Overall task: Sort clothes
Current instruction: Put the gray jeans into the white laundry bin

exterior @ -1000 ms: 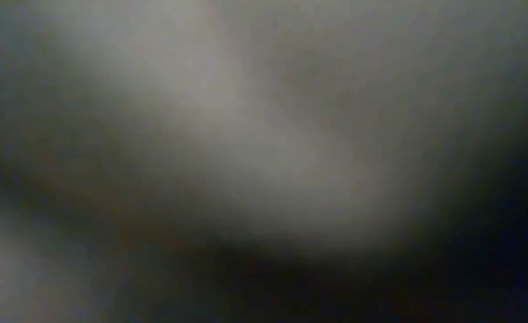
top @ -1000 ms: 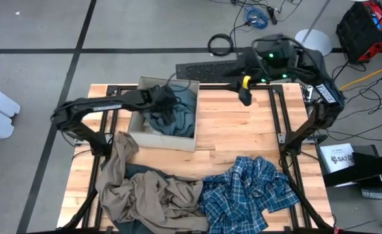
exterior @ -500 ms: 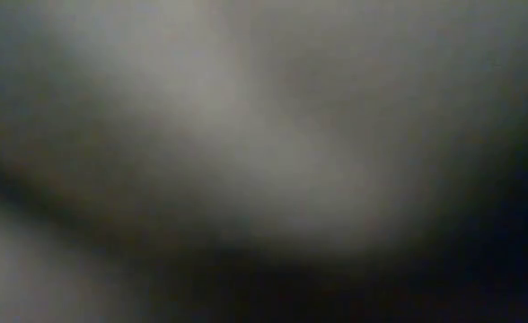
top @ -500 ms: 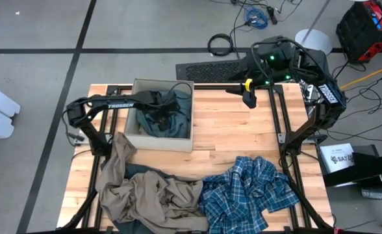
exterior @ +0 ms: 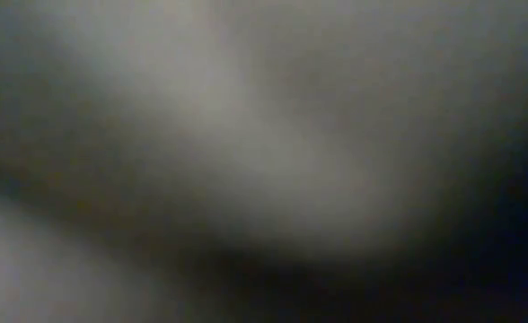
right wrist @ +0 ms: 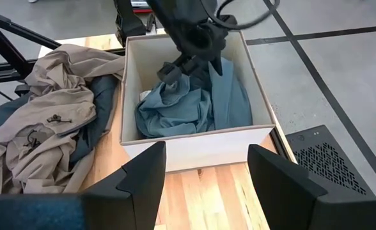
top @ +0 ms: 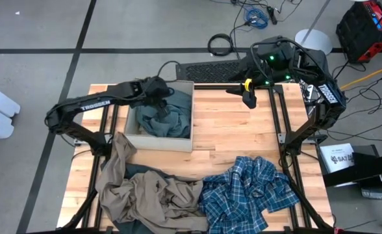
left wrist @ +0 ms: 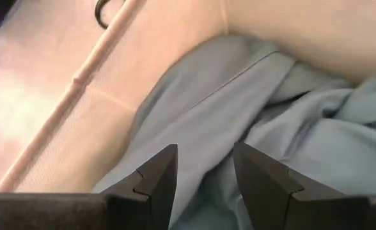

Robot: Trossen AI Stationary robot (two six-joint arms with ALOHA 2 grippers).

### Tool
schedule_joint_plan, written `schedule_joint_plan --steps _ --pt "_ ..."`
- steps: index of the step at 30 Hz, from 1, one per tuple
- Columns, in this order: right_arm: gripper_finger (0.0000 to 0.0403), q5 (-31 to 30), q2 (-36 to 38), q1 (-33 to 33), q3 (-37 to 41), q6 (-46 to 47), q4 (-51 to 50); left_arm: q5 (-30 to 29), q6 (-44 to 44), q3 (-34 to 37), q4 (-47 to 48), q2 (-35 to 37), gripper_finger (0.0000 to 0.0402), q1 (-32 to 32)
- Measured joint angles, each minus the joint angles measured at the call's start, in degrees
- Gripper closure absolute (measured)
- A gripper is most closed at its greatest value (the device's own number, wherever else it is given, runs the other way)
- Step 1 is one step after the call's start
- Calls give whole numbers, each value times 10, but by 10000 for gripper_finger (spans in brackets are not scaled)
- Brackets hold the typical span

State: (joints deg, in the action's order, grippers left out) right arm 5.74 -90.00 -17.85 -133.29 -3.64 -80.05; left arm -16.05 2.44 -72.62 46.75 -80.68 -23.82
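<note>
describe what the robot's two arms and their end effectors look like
Both arms are dark, near-black, jointed links. The left arm carries white TROSSEN lettering on its long link. The left end effector has two flat, dark, angular fingers. The right end effector has two broader dark fingers. The right arm shows small green lights, black cables looping over it, and a yellow part near its tip.

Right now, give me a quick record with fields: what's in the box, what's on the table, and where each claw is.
box: holds teal-grey garment
table front: khaki garment, plaid shirt
left claw: open, empty, above the garment in the box
right claw: open, empty, waiting at the table's far edge
low view: blurred, shows nothing usable
</note>
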Motion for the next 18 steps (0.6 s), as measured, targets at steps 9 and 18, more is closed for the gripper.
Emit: schedule_joint_plan --steps 9,18 --pt "195 0 0 0 0 10 -6 7 11 49 71 -6 238 -3" --pt "195 0 0 0 0 -2 -6 79 10 227 -159 -4 238 -10"
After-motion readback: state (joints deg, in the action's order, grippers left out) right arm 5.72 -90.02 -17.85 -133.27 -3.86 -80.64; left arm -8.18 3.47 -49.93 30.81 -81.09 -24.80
